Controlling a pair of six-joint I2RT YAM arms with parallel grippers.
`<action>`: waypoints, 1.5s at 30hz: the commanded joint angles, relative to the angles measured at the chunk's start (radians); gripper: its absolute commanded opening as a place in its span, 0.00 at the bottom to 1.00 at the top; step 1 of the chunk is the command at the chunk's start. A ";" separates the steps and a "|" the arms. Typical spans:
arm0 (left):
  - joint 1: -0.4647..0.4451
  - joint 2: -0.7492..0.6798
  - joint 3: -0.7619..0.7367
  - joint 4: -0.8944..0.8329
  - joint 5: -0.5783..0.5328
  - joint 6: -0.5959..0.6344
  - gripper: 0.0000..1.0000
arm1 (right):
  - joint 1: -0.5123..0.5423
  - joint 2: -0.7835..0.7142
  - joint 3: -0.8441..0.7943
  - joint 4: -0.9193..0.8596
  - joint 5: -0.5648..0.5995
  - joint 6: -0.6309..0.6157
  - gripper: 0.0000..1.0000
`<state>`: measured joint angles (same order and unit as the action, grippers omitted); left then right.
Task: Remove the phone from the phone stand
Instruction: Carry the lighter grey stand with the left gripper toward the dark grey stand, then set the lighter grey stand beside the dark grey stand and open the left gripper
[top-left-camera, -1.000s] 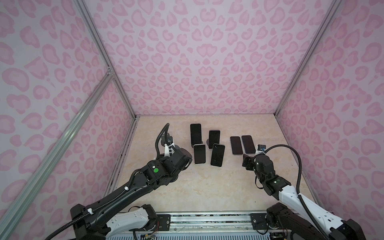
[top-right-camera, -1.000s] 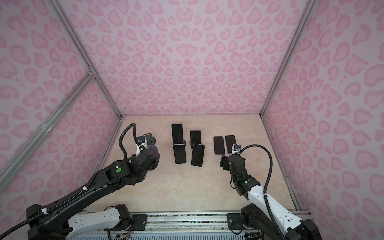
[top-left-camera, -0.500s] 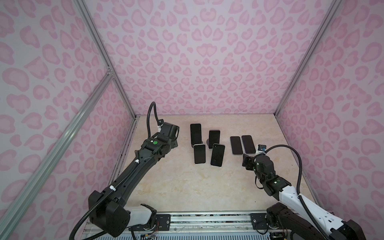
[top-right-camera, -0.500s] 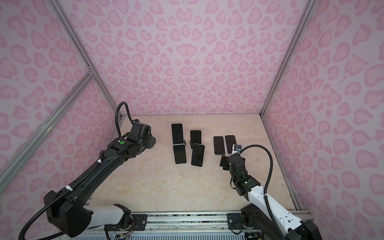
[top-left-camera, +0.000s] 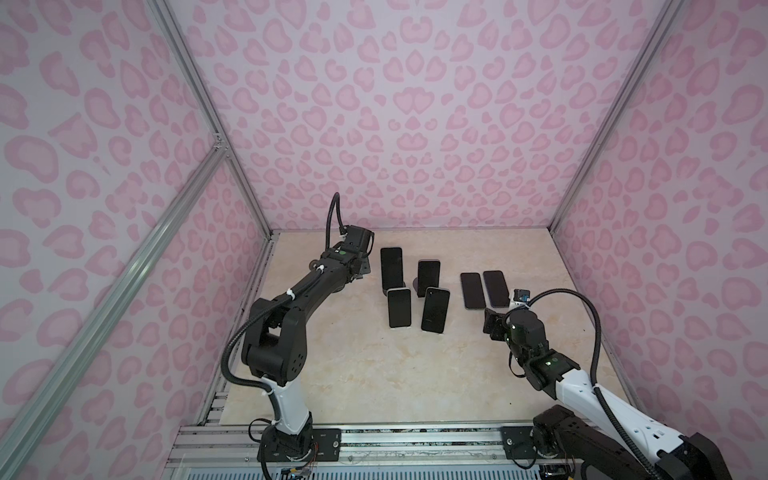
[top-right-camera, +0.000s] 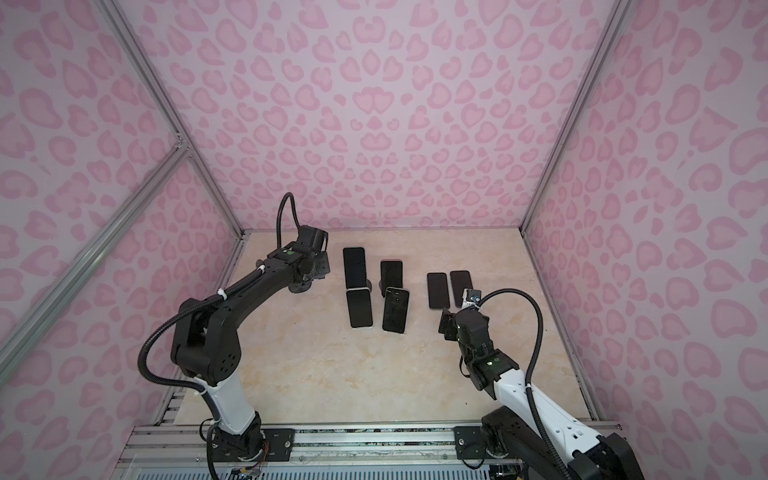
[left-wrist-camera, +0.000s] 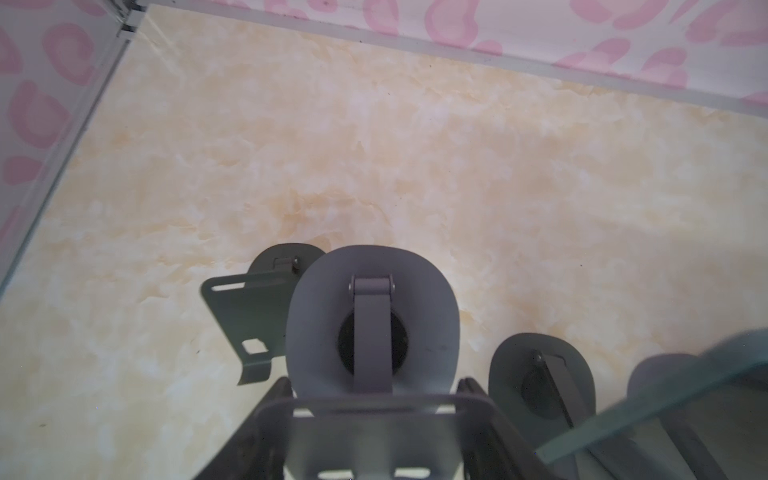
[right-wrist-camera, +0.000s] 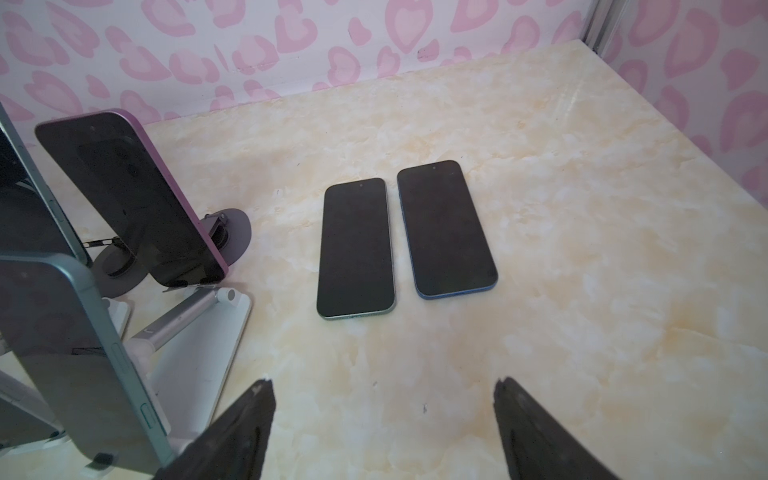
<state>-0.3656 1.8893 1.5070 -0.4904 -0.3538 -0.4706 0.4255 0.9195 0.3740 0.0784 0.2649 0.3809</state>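
Left claw pinches an empty stand, likely parking it by a second empty stand left of centre. Right claw spread, idle before flat phones. Propped phones occupy bench centre.

Bare tabletop lies open in front; four propped phones crowd the middle, two flat phones beside.

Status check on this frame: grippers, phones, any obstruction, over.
Left gripper shut on empty grey stand. Right gripper open, empty. Four phones on stands, two phones flat on table. No obstruction seen.
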 joint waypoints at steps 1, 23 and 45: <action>0.003 0.062 0.049 0.053 -0.001 0.016 0.48 | 0.002 0.006 -0.001 0.016 0.023 -0.007 0.85; 0.013 0.234 0.064 0.081 0.006 -0.086 0.58 | 0.011 0.015 0.012 -0.004 0.052 -0.014 0.87; 0.006 -0.206 -0.071 0.152 -0.019 0.019 0.89 | 0.012 -0.018 0.003 -0.007 0.056 0.000 0.89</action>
<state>-0.3561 1.7699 1.4712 -0.3882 -0.3496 -0.4625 0.4362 0.8951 0.3832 0.0635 0.3138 0.3744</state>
